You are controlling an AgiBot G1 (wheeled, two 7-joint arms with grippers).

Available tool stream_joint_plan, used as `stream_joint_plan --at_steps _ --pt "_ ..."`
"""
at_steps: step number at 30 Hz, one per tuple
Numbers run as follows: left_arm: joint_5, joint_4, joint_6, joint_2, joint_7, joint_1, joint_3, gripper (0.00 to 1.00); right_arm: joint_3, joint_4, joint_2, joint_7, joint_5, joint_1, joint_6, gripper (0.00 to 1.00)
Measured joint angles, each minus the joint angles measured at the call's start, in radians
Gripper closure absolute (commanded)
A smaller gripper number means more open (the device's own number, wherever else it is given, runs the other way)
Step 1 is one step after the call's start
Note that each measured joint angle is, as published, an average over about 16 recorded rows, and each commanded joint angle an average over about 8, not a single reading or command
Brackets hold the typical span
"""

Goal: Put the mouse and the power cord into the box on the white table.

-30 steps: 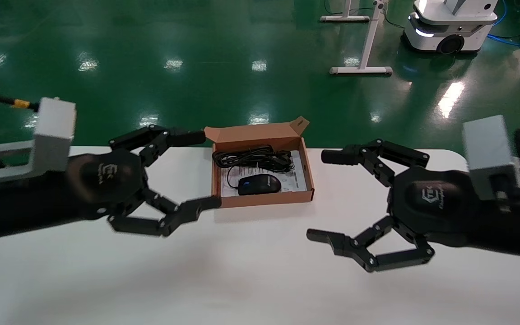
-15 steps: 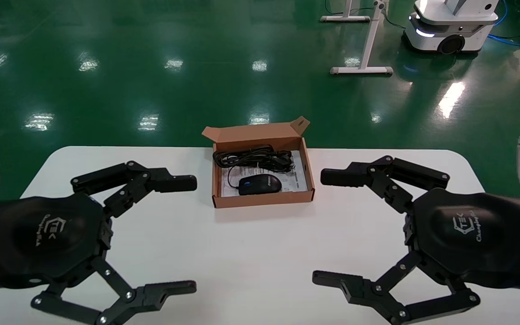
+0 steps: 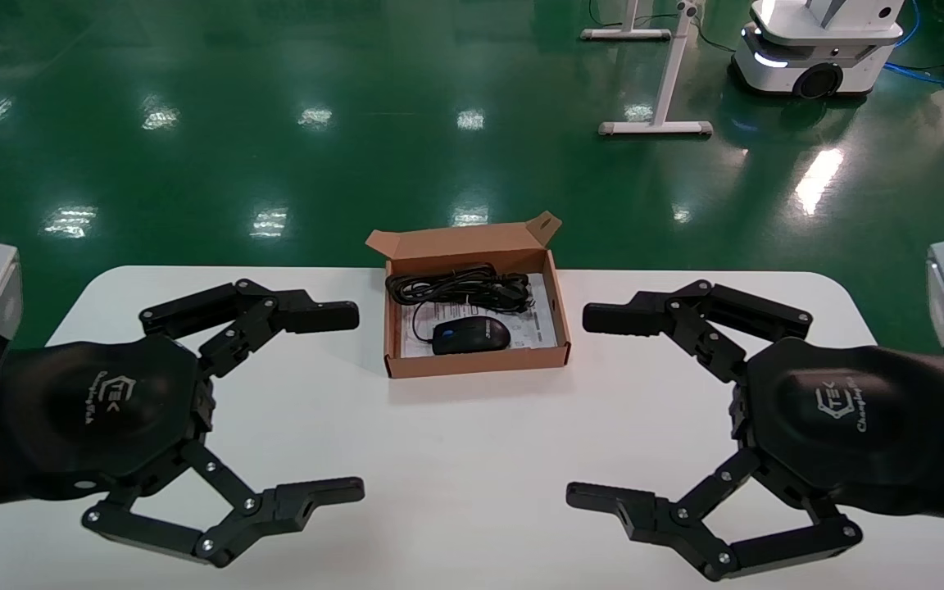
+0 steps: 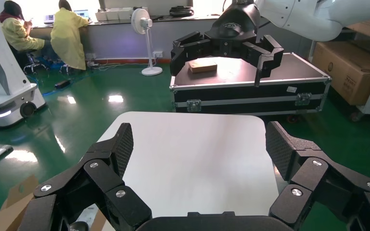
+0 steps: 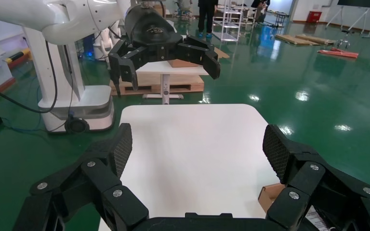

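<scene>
We count one shallow brown cardboard box (image 3: 476, 307) on white rectangular table (image 3: 456, 459); inside it, one small black mouse (image 3: 470, 336), one coiled black power cord (image 3: 460, 288). Two grippers flank box: left gripper (image 3: 339, 403), right gripper (image 3: 595, 407), jaws spread, empty.

A glossy green floor (image 3: 275, 98) carries a white wheeled robot base (image 3: 816, 49), beside a white stand's legs (image 3: 656, 127).

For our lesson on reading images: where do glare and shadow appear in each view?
Head view: bright lamp glare spots the green floor; the box casts a soft shadow on the white table. Left wrist view: window glare on the floor. Right wrist view: pale highlights on the floor.
</scene>
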Motion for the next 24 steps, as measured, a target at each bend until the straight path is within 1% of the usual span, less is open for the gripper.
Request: stream_joint_plan --at_steps 24 --pt "0.008 0.011 -0.007 0.007 0.003 -0.006 0.005 0.00 -0.003 -0.003 -0.001 -0.002 -0.005 0.003 0.002 0.00"
